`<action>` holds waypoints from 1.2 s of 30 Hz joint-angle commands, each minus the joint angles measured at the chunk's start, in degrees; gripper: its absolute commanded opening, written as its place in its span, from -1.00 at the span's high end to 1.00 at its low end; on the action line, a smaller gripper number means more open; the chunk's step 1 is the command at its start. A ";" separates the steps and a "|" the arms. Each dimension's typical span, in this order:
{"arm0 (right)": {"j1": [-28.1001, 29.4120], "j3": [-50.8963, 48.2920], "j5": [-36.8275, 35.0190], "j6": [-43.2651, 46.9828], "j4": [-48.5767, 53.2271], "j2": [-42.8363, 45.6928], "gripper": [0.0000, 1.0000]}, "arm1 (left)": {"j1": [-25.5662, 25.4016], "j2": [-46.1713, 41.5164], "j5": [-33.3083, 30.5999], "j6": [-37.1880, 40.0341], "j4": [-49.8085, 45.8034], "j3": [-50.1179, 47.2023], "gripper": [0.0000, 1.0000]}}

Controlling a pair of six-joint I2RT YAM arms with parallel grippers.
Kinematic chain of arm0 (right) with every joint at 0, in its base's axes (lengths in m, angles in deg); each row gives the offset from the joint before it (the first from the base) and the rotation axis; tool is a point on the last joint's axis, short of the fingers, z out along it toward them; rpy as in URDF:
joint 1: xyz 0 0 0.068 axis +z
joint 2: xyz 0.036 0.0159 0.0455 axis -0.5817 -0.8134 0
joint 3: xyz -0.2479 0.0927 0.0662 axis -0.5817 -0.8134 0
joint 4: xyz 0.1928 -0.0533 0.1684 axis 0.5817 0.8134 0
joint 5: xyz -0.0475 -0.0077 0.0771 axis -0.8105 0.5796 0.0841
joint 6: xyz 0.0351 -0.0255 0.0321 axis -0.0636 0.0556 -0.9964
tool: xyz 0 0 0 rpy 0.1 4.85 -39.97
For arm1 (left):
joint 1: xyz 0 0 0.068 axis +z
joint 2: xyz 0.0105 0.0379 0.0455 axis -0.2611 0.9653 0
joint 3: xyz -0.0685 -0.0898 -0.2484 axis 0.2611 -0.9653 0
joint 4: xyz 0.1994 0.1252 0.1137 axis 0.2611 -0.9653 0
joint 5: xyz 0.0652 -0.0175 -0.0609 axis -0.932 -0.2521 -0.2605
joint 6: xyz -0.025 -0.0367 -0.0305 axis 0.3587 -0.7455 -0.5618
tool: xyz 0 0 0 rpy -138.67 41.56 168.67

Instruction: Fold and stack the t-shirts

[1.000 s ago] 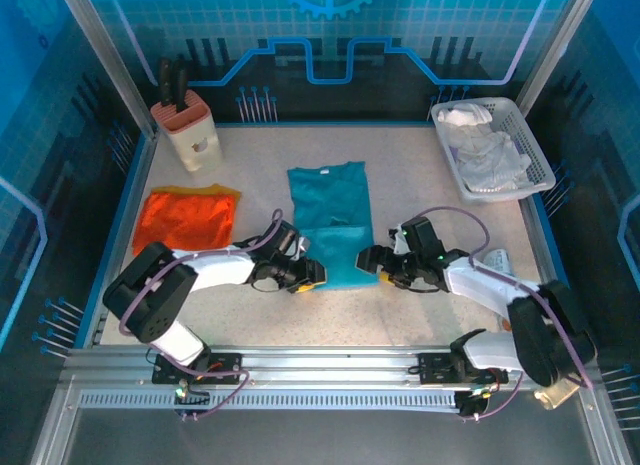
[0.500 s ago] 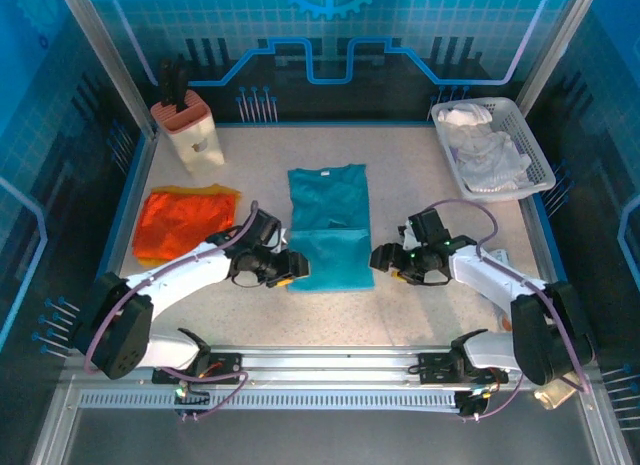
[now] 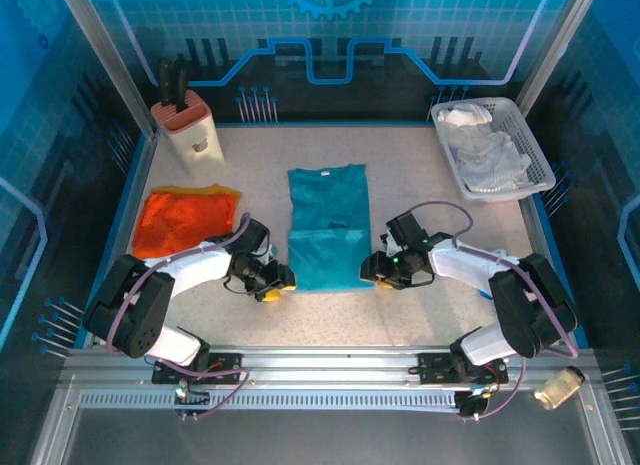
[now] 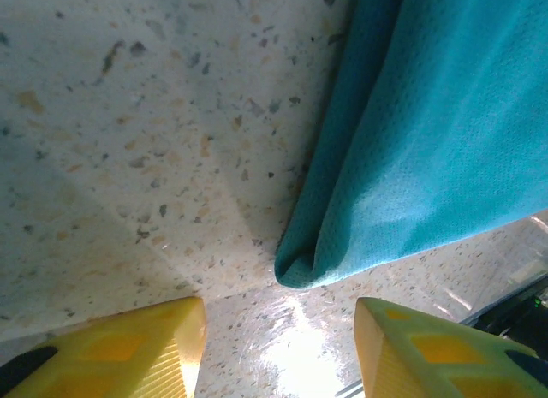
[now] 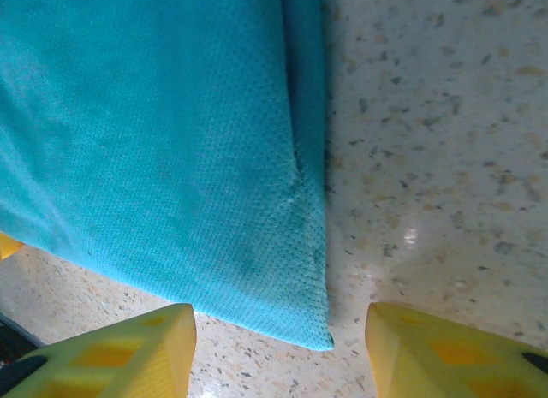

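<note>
The teal t-shirt [image 3: 328,225] lies flat mid-table, its near part folded up over itself. My left gripper [image 3: 272,281] sits low at the shirt's near left corner. It is open, and the folded teal corner [image 4: 300,265] lies just beyond its yellow fingertips [image 4: 128,347]. My right gripper [image 3: 372,270] rests at the near right corner, open too, with the teal corner [image 5: 317,329] between and just ahead of its fingers [image 5: 428,347]. The orange t-shirt [image 3: 183,218] with a yellow edge lies folded at the left.
A beige knife block [image 3: 189,128] stands at the back left. A white basket [image 3: 540,163] of pale cloths sits at the back right. A small jar [image 3: 561,385] lies off the table at the front right. Speckled tabletop [image 3: 340,320] lies between shirt and arm bases.
Both grippers are now closing at the shirt's two near corners. The folded teal part now lies flat.
</note>
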State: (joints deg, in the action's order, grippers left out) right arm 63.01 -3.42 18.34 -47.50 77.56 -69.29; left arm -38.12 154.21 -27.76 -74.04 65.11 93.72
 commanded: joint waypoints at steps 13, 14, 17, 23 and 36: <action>4.16 0.43 -0.34 -5.21 -5.57 -3.81 -0.04 | -0.19 6.79 4.94 -3.98 9.78 2.81 0.14; 4.33 0.41 -0.27 -5.46 -6.00 -3.90 -0.03 | -0.22 7.18 4.91 -4.07 9.86 3.24 0.15; 4.72 1.16 -0.24 -5.75 -6.14 -4.08 -0.01 | -0.40 8.19 4.49 -3.83 9.43 4.36 0.22; 5.59 3.86 -3.29 -3.74 -1.85 -4.47 0.02 | -0.46 9.35 3.94 -3.91 9.90 4.94 0.35; 6.90 5.30 -3.96 -3.04 -0.29 -6.10 0.16 | -0.52 11.72 3.40 -2.99 9.25 7.20 0.63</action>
State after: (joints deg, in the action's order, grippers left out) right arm 67.84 0.58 12.37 -51.11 80.38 -73.60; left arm -37.84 163.56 -23.04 -77.05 66.46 98.97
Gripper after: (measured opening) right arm 0.428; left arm 0.196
